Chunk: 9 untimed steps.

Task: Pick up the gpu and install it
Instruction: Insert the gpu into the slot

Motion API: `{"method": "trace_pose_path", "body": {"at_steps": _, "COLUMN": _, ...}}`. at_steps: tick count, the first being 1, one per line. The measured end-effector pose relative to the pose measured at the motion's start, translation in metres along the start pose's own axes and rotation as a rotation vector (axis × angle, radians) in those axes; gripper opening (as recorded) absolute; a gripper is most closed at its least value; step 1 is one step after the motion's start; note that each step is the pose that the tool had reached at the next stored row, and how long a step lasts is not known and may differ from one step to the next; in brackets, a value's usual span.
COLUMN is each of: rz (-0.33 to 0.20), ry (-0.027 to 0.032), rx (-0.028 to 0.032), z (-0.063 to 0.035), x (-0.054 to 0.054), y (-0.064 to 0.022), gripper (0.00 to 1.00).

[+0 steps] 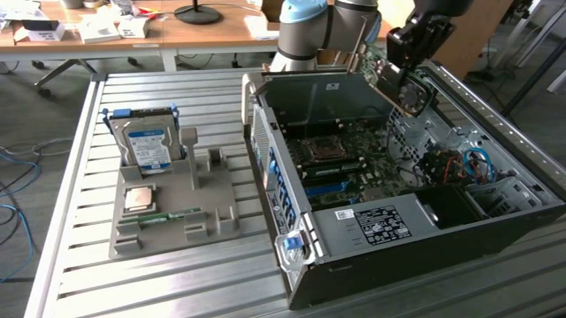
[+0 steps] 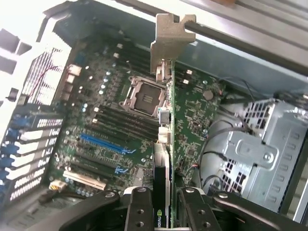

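Your gripper (image 2: 166, 198) is clamped on the gpu (image 2: 162, 159), holding it edge-on over the open case's motherboard (image 2: 96, 127).

One open computer case (image 1: 372, 275), one gpu (image 1: 404, 89), one gripper (image 2: 164, 207), one robot arm (image 1: 305, 33), one hard drive (image 1: 148, 147), one grey tray (image 1: 208, 199), one processor chip (image 1: 142, 199), one green memory stick (image 1: 164, 217)

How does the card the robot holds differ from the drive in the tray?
The gpu hangs tilted over the case, clamped by the fingers; the drive stands upright in the tray. The gpu is a thin card; the drive is a silver box with a blue-white label. Both are rectangular.
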<state>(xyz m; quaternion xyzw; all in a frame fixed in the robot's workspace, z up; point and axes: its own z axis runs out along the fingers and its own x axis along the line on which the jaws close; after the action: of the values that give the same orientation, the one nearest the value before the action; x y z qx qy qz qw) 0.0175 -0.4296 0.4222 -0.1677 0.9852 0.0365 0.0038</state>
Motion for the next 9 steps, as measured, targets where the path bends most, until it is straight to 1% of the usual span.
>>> {"method": "trace_pose_path", "body": {"at_steps": 9, "rz": -0.163, "ry": 0.0116, "rx": -0.0032, "z": 0.0018, "x": 0.0, "y": -0.0001, "gripper": 0.27}}
